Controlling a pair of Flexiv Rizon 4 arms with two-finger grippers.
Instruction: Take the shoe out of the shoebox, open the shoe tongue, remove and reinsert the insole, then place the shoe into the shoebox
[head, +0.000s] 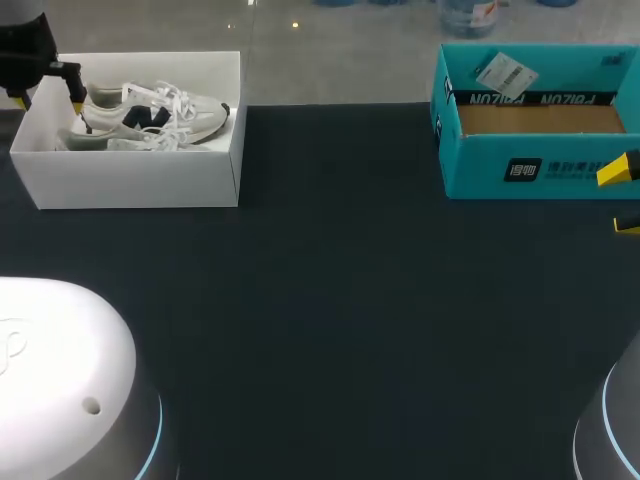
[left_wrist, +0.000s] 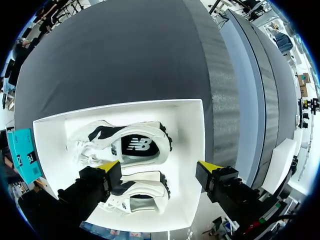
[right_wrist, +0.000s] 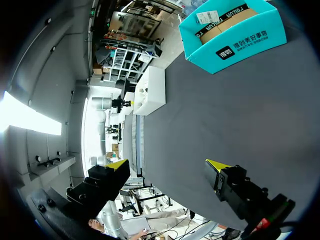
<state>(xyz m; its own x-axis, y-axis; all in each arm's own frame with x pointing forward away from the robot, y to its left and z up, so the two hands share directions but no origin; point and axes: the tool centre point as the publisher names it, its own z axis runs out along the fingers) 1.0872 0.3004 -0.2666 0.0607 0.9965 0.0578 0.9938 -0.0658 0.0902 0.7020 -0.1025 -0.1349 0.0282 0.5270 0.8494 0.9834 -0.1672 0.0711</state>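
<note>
Left end effector (left_wrist: 159, 167) hangs over the heel end of the white shoebox (head: 140, 180), its fingers spread wide and pinching nothing. One yellow tip (left_wrist: 107, 166) sits over the heel end of the nearer shoe (left_wrist: 142, 192); whether it touches the shoe cannot be told. The other tip (left_wrist: 210, 167) stands just outside the shoebox's end wall. A second shoe (left_wrist: 125, 145) lies just beside the first, further ahead of the fingers. Both are inside the shoebox, upright, heels toward that end wall. They are white and grey with dark patches, and their white laces lie loose. The shoebox stands open at the far left of the dark worktop (head: 330, 300).

Right end effector (right_wrist: 167, 165) is over bare worktop at the right edge, its fingers also spread and empty. A teal box (head: 540, 170) stands just ahead of it at the far right, well apart from the shoebox. It is open, with brown cardboard inside and a white tag (head: 506, 72) against its back wall.
</note>
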